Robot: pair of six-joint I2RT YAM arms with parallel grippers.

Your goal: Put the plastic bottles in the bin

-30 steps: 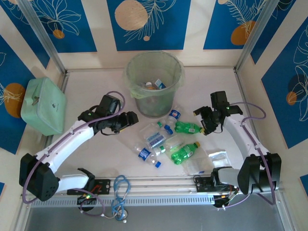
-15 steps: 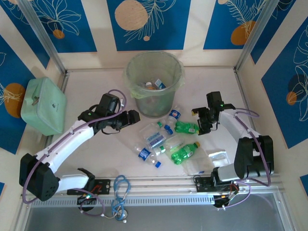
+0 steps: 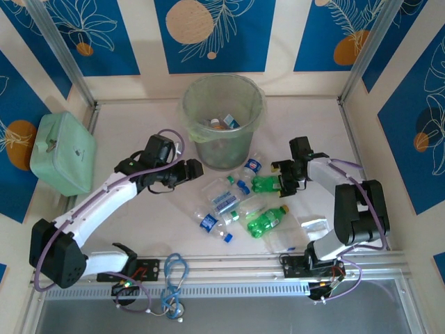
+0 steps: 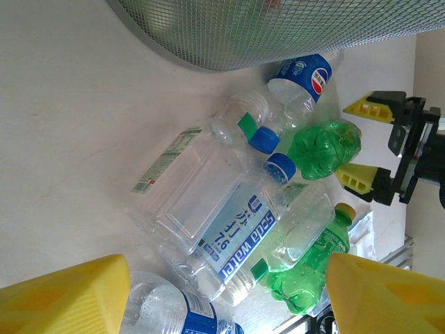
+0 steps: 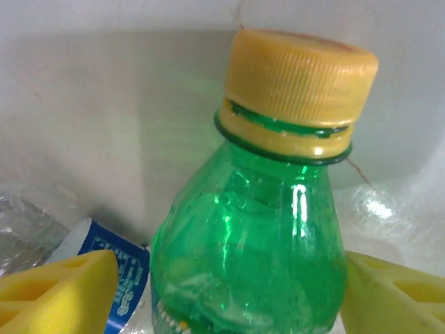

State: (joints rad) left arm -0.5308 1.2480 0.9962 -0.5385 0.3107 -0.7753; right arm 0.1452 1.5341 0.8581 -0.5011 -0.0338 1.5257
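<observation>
Straddling a green bottle (image 5: 250,209) with a ribbed yellow cap (image 5: 302,69), my right pincer (image 5: 229,275) stands released, not clamping it. The bottle lies on the table (image 3: 139,216) among others just before the bin (image 3: 222,122). My left pincer (image 4: 226,289) hangs released over clear bottles (image 4: 201,188); one blue label (image 4: 240,233) reads "soda water", and another bottle bears a Pepsi logo (image 4: 316,76).

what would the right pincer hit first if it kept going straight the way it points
The green bottle with the yellow cap. It lies straight ahead of the right pincer, between its open fingers, seemingly not yet gripped.
</observation>
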